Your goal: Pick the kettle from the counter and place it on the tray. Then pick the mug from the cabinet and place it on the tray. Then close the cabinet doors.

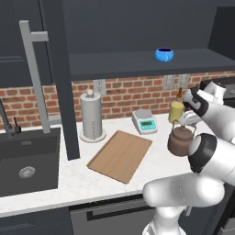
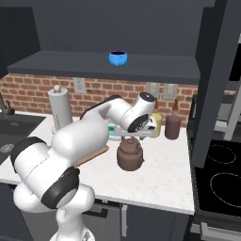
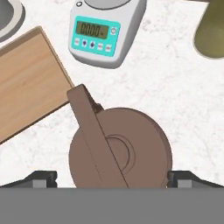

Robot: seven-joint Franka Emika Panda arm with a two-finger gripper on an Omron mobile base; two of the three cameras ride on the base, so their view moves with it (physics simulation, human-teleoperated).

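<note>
Kettle: the kettle (image 1: 180, 141) stood on the counter (image 1: 78, 176), just right of the tray (image 1: 120, 155), not yet lifted.
Gripper: the gripper (image 3: 112, 178) hung above it, fingers spread wide on either side of the body, grasping nothing.
Tray: bare (nothing placed).
Mug: the mug (image 2: 118, 58) sat on the cabinet (image 2: 94, 67) shelf.
Doors: the door (image 1: 57, 78) stood open.
Progress: all three steps seemingly remained.

The white marbled desk (image 1: 151, 160) carries the tray (image 1: 120, 155); right of the tray sits the kettle (image 1: 180, 141), behind it a kitchen scale (image 1: 144, 121), left-behind it a paper-towel holder (image 1: 91, 116).
</note>
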